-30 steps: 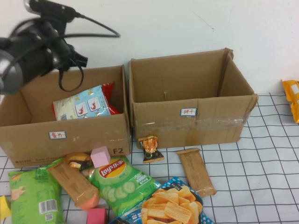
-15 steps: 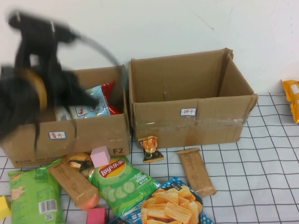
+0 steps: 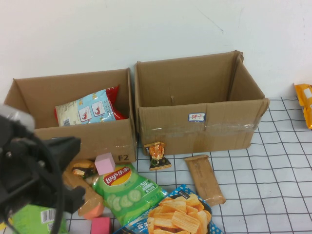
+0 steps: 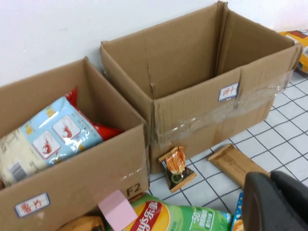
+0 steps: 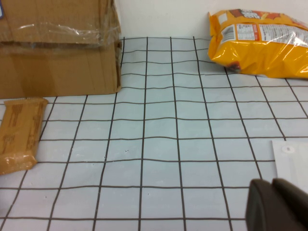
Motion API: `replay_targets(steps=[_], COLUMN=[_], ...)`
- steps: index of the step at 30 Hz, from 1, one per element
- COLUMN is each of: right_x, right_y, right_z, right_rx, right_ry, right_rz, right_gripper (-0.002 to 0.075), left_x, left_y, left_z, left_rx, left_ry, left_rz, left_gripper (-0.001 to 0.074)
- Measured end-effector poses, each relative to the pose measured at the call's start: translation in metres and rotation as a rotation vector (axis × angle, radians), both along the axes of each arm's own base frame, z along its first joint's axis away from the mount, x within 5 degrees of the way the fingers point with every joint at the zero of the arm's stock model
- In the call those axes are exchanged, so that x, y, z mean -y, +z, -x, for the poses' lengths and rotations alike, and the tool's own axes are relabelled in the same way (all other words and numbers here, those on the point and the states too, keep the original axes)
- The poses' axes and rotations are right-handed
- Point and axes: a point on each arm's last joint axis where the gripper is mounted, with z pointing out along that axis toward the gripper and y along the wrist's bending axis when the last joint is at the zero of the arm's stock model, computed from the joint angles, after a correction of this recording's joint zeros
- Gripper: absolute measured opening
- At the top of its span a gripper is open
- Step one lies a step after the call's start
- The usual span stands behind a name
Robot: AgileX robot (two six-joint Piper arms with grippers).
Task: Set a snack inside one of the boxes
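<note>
**Snacks and two cardboard boxes on the gridded table, left arm low at 8 o'clock**

Pincer of the left arm, named left pincer (image 3: 29, 180), sits at 8 o'clock in the high view as a dark blurred mass in front of the left box (image 3: 97, 139); its fingers are pressed together. It covers part of a green snack bag (image 3: 29, 219) at the lower edge.

The left box stands open and holds a pale blue shrimp-cracker bag (image 3: 85, 111) lying over a red bag (image 3: 114, 105). Just in front of this box lies a pink block (image 3: 104, 163), and beside it the green Lay's chip bag (image 3: 127, 187), flat on the table (image 3: 273, 185). At 6 o'clock a blue chip bag (image 3: 178, 212) overlaps the Lay's bag's edge.

The right box (image 3: 200, 124) stands touching the left box, open, with nothing visible inside. A small gold-wrapped candy (image 3: 157, 153) rests against its front wall. A brown wafer bar (image 3: 204, 178) lies near it at 5 o'clock.

An orange snack bag (image 3: 304, 103) lies at 3 o'clock, well apart from the boxes.

The right pincer (image 5: 281, 207) appears only in its wrist view, over bare gridded table; its fingers are pressed together.
</note>
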Motion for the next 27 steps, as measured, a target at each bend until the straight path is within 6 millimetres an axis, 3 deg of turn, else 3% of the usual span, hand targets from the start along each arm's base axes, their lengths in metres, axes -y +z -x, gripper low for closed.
replay_targets(steps=[6,12,21,27], right_x=[0.000,0.000,0.000,0.000], right_y=[0.000,0.000,0.000,0.000], right_z=[0.000,0.000,0.000,0.000], right_rx=[0.000,0.000,0.000,0.000], right_ry=[0.000,0.000,0.000,0.000], right_rz=[0.000,0.000,0.000,0.000], right_gripper=[-0.0001,-0.0001,-0.0001,-0.0001], left_x=[-0.012,-0.036,-0.065,-0.078], left_y=[0.002,0.006,-0.047,-0.080], left_z=[0.010,0.036,0.073,0.084], left_rx=[0.019,0.028,0.141,0.307], left_ry=[0.022,0.054,0.058,0.226], left_rz=[-0.029,0.042,0.064,0.131], left_gripper=[-0.0001,-0.0001,-0.0001,-0.0001])
